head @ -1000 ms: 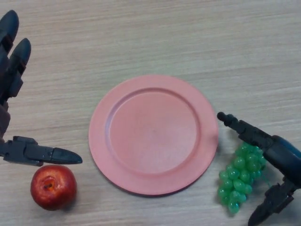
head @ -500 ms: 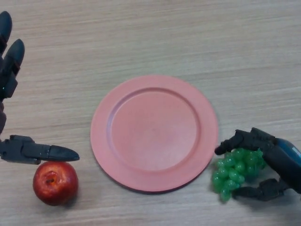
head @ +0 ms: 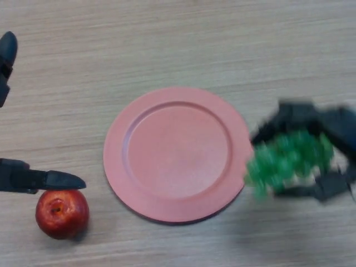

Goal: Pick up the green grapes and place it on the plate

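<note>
One pink plate [head: 177, 154] on wooden table [head: 167, 44]

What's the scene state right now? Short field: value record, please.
surface: wooden table
plate: pink plate, centre of view, nothing on it
grapes: green grapes, just right of the plate's rim, not over it
right hand: right hand, fingers curled round the grapes
left hand: left hand, at the left edge, fingers straight, holding nothing
apple: red apple, lower left, just below the left hand, apart from the plate
task status: grapes grasped, not yet on the plate
</note>
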You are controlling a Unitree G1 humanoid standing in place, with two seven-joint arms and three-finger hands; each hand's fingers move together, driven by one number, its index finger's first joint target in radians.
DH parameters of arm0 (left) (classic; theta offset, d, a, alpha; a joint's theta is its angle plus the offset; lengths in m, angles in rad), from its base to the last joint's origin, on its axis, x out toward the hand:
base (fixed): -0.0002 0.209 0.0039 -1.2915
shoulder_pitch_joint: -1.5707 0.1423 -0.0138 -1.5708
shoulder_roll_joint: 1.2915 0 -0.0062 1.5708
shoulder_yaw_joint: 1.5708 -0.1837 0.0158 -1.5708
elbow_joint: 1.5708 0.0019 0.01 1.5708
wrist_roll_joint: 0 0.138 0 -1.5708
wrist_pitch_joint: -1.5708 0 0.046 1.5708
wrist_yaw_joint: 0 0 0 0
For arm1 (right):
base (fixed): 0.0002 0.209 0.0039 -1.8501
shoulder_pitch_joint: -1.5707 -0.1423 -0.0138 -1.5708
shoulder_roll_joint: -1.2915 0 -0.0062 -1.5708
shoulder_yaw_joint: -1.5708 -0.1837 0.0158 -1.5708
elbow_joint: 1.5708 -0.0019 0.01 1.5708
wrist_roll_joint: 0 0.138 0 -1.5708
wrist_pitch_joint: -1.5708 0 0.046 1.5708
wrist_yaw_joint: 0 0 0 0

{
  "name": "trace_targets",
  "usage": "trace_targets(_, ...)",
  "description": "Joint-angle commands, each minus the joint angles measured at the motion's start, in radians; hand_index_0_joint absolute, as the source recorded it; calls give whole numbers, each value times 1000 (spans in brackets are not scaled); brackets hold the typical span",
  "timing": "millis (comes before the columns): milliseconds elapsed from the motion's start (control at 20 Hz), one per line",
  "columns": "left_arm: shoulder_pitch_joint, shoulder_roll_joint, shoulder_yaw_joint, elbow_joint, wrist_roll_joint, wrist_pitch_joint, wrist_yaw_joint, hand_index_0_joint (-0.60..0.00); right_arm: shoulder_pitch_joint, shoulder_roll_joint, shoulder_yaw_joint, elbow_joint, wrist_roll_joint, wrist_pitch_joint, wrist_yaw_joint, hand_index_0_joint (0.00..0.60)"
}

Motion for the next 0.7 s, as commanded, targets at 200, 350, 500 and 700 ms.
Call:
trace_targets(200, -22, 68, 105, -96, -161, -40, 16, 0, -360, 110, 189, -68, -47, 215, -163, 600)
trace_targets(350, -12, 66, 117, -79, -192, -48, -1, 0, -462, 137, 302, 6, -93, 225, -305, 600)
trace_targets(500, -10, 67, 127, -60, -209, -53, -6, 0, -495, 140, 359, 22, -79, 262, -364, 400)
trace_targets(700, 3, 69, 146, -18, -208, -82, -25, 0, -502, 142, 395, -1, -52, 261, -386, 0)
